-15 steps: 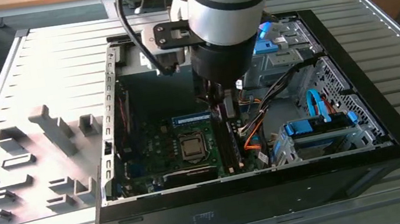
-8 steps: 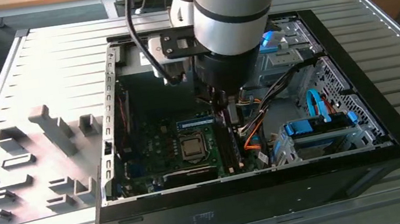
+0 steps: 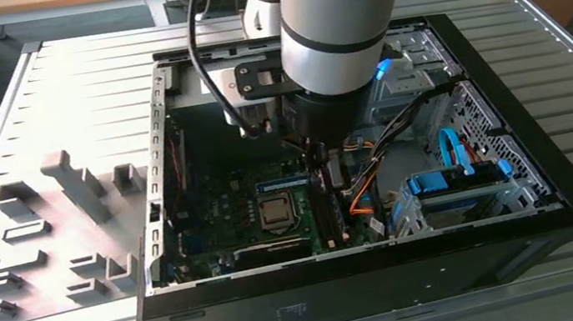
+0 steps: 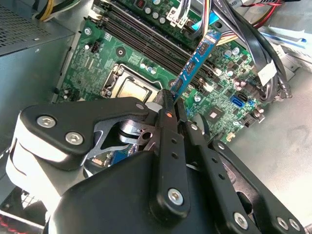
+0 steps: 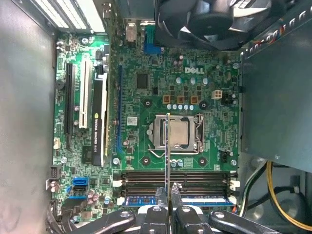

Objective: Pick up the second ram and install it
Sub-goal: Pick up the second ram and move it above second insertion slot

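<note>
My gripper point(image 3: 314, 155) hangs inside the open computer case point(image 3: 517, 204), above the motherboard point(image 3: 238, 218). It is shut on the second ram point(image 4: 197, 62), a thin stick with a blue label that juts from the closed fingertips point(image 4: 165, 100) toward the board. In the first wrist view the second ram point(image 5: 168, 151) shows edge-on as a narrow line over the processor socket point(image 5: 178, 132), with my gripper point(image 5: 169, 189) just above the memory slots point(image 5: 146, 181). It is not in any slot. Another stick point(image 5: 195, 200) sits seated in the slot nearest the gripper.
A grey slotted holder block point(image 3: 50, 236) lies on the table at the exterior view's left. Orange and black cables point(image 3: 364, 192) and a blue-trimmed drive cage point(image 3: 453, 183) crowd the case beside the slots. A fan point(image 5: 214, 19) and a metal box point(image 5: 275, 97) border the board.
</note>
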`<state>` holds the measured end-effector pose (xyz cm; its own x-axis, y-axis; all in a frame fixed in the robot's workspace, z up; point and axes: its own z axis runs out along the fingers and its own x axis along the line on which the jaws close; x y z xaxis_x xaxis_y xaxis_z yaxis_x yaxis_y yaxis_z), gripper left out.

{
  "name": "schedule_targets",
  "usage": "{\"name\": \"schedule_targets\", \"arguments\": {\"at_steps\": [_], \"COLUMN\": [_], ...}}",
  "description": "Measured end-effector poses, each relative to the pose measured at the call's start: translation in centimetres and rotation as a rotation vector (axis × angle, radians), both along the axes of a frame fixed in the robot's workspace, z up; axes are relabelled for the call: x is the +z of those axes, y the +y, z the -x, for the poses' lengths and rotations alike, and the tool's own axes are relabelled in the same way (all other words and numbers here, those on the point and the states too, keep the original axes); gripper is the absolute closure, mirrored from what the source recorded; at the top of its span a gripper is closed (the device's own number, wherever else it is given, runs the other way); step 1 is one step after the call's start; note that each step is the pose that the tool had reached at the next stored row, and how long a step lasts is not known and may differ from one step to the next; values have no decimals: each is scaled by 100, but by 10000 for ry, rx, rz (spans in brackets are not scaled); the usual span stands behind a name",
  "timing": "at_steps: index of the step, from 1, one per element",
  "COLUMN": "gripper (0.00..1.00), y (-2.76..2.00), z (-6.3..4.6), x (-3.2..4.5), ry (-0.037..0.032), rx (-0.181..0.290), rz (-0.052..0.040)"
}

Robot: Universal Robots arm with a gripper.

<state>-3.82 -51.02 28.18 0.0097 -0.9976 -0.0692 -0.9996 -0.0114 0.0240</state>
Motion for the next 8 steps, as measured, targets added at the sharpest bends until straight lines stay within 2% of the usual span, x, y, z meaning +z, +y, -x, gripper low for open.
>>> {"name": "schedule_targets", "arguments": {"at_steps": [2,8], "gripper": [86,86], "y": [0,0], "z": [-1,-1], "x": [-22,-28], "ry": [-1,0], "rx": [0,0], "rz": [-2,0]}}
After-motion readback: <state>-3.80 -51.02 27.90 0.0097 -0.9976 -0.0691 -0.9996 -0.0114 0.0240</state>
